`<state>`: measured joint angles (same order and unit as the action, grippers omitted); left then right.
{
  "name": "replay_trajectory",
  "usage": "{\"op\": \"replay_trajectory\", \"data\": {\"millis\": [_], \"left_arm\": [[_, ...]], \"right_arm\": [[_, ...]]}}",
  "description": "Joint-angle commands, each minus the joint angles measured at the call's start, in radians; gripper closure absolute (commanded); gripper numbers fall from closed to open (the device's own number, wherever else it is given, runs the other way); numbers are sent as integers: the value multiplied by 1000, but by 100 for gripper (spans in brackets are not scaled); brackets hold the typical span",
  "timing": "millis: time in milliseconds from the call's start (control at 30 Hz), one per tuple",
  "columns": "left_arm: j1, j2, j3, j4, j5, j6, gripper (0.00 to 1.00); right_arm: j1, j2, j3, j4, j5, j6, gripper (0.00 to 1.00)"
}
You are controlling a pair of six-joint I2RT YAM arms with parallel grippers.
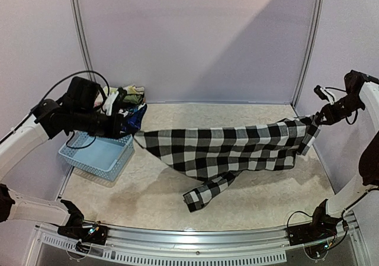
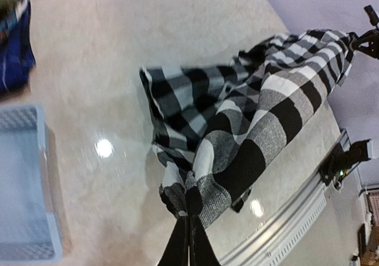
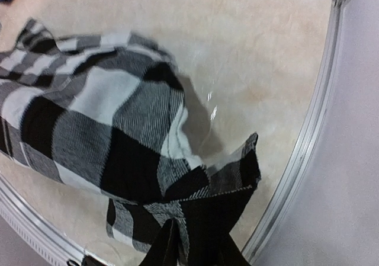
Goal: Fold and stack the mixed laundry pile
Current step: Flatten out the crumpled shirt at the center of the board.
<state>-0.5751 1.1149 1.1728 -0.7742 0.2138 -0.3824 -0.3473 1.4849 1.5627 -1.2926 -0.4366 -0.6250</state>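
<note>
Left hand [image 1: 127, 128] clamped on one end of the black-and-white checked shirt [image 1: 225, 147], left of centre in the top view; in its wrist view the fingers [image 2: 177, 248] pinch bunched cloth at the bottom edge. Right hand [image 1: 317, 119] clamped on the other end at the right edge, with fabric caught between the dark fingers [image 3: 163, 248]. The shirt hangs stretched between the two hands above the bench [image 1: 266, 195]. One sleeve [image 1: 201, 196] droops to the surface at lower centre. Bench top is beige, mottled and glossy, with two glare spots in the left wrist view. A ribbed metal rail [image 1: 195, 237] runs along its near edge. Light blue perforated basket [image 1: 98, 156] sits at left, with the rest of the pile [image 1: 127, 100] just behind it, including a dark blue piece [image 1: 136, 117]. Pale lilac wall panels [image 1: 195, 35] joined by metal posts enclose the cell.
</note>
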Motion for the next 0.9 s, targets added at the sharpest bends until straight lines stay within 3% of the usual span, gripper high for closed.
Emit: {"op": "replay_trajectory", "data": {"millis": [0,67,200,267,367,500,600,867], "left_arm": [[-28,-50,-203,-151,130,-136,100],[-37,-56,-233,-199,155,-129,97],[-36,32,-79,-283,39,-24,58],[-33,117,13,-274,-14,23,49],[-30,279,125,-204,-40,55,47],[-22,510,224,-51,-44,70,46],[2,689,319,-40,-26,86,46],[69,880,337,87,125,57,43]], "right_arm": [[0,27,-210,-251,235,-151,77],[1,36,-318,-235,347,-147,69],[1,62,-305,-221,367,-131,56],[0,82,-200,-244,295,-114,51],[1,122,-70,-232,175,-83,43],[2,211,-55,-128,85,-65,40],[9,313,-40,-111,6,-60,36],[142,464,-48,-15,-176,-75,33]]}}
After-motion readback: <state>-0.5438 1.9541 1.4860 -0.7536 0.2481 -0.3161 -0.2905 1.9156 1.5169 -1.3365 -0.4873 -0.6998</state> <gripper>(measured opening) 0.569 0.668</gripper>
